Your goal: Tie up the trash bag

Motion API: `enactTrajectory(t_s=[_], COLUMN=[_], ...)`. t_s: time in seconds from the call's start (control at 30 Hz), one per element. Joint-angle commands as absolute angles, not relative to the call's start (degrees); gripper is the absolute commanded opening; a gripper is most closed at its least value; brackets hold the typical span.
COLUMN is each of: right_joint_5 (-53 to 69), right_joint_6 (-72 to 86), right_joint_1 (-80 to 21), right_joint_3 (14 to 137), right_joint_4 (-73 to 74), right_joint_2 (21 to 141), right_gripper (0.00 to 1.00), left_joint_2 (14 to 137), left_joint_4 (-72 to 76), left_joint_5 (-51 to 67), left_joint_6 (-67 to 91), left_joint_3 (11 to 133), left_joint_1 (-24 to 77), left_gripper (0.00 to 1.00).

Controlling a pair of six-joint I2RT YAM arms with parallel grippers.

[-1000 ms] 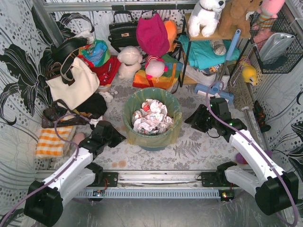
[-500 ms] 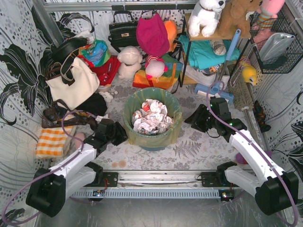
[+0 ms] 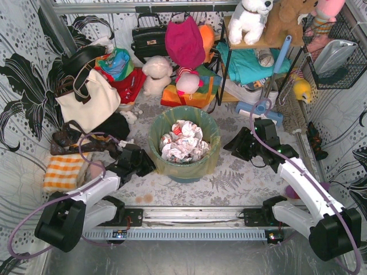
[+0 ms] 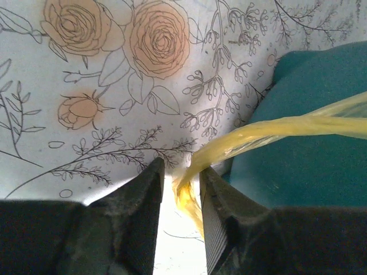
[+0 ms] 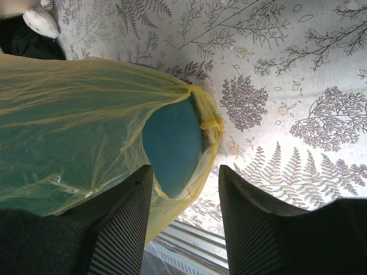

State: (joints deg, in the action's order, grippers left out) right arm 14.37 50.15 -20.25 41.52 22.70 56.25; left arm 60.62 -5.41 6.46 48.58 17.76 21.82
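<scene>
The trash bag (image 3: 210, 161) lines a teal bucket (image 3: 186, 175) at the table's middle, with crumpled white-and-red paper (image 3: 183, 141) inside. My left gripper (image 3: 144, 163) is low at the bucket's left side. In the left wrist view its jaws (image 4: 182, 172) stand narrowly apart around a stretched yellow strand of the bag (image 4: 275, 129), which lies against the right finger without being pinched. My right gripper (image 3: 232, 146) is open to the right of the bucket. In the right wrist view (image 5: 184, 172) a loose loop of bag (image 5: 69, 114) with a small knot (image 5: 211, 123) hangs over the bucket (image 5: 172, 143).
A cream tote (image 3: 89, 100) and an orange-striped cloth (image 3: 63, 171) lie at the left. Soft toys (image 3: 156, 74), a black handbag (image 3: 149, 37), a shelf (image 3: 252, 51), a mop (image 3: 258, 109) and a wire basket (image 3: 338, 51) crowd the back and right.
My left gripper has barely moved and is still at the bucket's left side and the bag's edge. The right arm has not moved.
</scene>
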Motion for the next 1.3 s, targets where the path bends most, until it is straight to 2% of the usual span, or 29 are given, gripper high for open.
enactTrajectory(t_s=[0.0,0.37,0.73,1.27], right_joint_5=[14.89,15.37,20.65,22.59], right_joint_6=[50.90,51.08,51.14,58.03], right_joint_1=[-20.00,-20.04,-20.10,-26.04], right_joint_3=[40.30,37.69,30.91,24.64], right_joint_4=[21.22,19.17,9.11,-7.48], right_joint_2=[55.64,56.39,60.00,71.64], right_gripper=[0.49,0.49,0.47,0.46], left_joint_2=[61.87,62.01,61.19,61.87], left_joint_4=[-5.30,-5.52,-6.39,-7.72], left_joint_5=[3.32,2.88,5.19,4.41], left_joint_6=[46.39,45.70,44.03,45.56], left_joint_3=[18.26,18.78,20.60,23.02], left_joint_1=[22.10,22.28,22.84,28.09], left_gripper=[0.36,0.22,0.00,0.00])
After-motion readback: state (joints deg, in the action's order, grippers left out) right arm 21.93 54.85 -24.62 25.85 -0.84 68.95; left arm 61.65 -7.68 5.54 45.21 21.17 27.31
